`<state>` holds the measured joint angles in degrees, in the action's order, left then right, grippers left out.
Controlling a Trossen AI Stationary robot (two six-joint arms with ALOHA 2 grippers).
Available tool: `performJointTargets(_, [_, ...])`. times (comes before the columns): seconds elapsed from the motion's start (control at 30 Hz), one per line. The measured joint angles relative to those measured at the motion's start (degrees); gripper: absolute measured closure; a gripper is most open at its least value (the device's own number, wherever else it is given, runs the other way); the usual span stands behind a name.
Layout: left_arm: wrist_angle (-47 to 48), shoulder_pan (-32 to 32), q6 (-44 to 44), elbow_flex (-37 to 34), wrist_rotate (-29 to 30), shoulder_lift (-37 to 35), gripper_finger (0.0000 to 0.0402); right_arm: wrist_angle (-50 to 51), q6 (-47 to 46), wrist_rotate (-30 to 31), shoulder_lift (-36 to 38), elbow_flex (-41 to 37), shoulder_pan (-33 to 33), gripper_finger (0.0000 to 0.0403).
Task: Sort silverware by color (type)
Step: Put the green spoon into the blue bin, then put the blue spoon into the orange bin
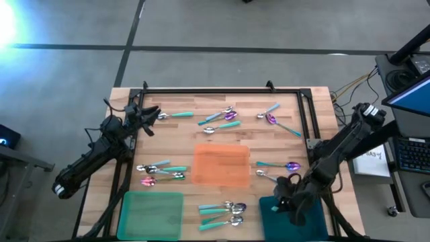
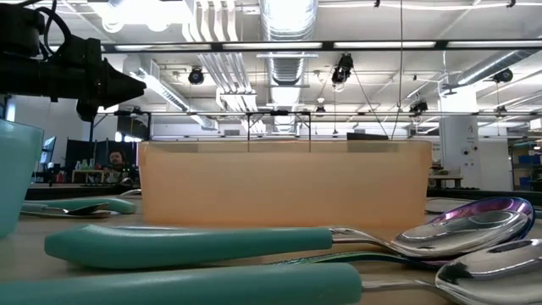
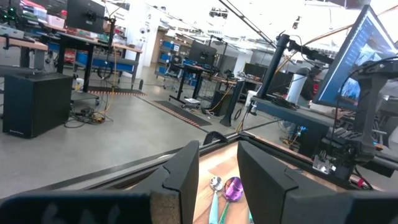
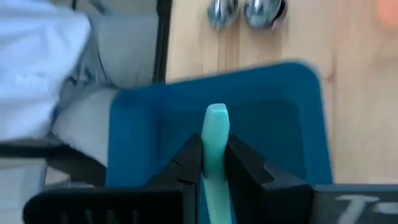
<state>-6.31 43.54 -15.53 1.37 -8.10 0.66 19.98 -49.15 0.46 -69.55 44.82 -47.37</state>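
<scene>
Small spoons with teal handles lie in loose groups on the wooden table: far middle (image 1: 219, 119), far right (image 1: 277, 121), left (image 1: 161, 172), right (image 1: 279, 167) and near middle (image 1: 225, 214). My right gripper (image 1: 285, 196) hangs over the dark teal-blue tray (image 1: 269, 205) at the near right corner, shut on a teal spoon handle (image 4: 216, 134). My left gripper (image 1: 150, 114) sits open at the far left, beside a lone spoon (image 1: 173, 115), touching nothing. Its wrist view shows two spoon bowls (image 3: 226, 186) beyond the fingers. My right gripper pinches a teal spoon handle (image 4: 216, 155) between its two fingers, which lie along the handle. The handle's rounded free end (image 4: 216, 115) sticks out past the fingertips, above the blue tray's floor (image 4: 273, 124). The spoon's bowl is hidden behind the gripper.
An orange tray (image 1: 220, 151) stands mid-table, a green tray (image 1: 151, 214) at the near left. A black frame (image 1: 222, 89) borders the table's far and side edges. In the low view the orange tray (image 2: 284, 191) rises behind two teal-handled spoons (image 2: 195, 246).
</scene>
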Motion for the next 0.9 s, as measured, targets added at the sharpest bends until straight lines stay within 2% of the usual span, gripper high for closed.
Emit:
performJointTargets(0.1, [0.0,0.0,0.0,0.0,0.0,0.0,0.0306,0.3,0.0,-2.5,-1.8,0.0,0.1,0.0361])
performJointTargets(0.33, [0.0,0.0,0.0,0.0,0.0,0.0,0.0306,2.4,-1.5,-3.5,-2.5,0.0,0.2,0.0326])
performJointTargets(0.47, [-0.1,0.0,0.0,0.0,0.0,0.0,0.0306,2.4,-5.2,-3.5,-2.5,0.0,0.3,0.0325])
performJointTargets(0.73, [-0.5,0.0,0.0,0.0,-0.1,0.0,0.0306,2.4,-5.3,-3.5,-2.6,0.0,0.7,0.0325])
performJointTargets(0.9, [-5.3,0.0,-0.8,0.0,0.0,0.0,0.0306,2.3,-6.4,-3.8,-2.6,0.0,1.2,0.0324])
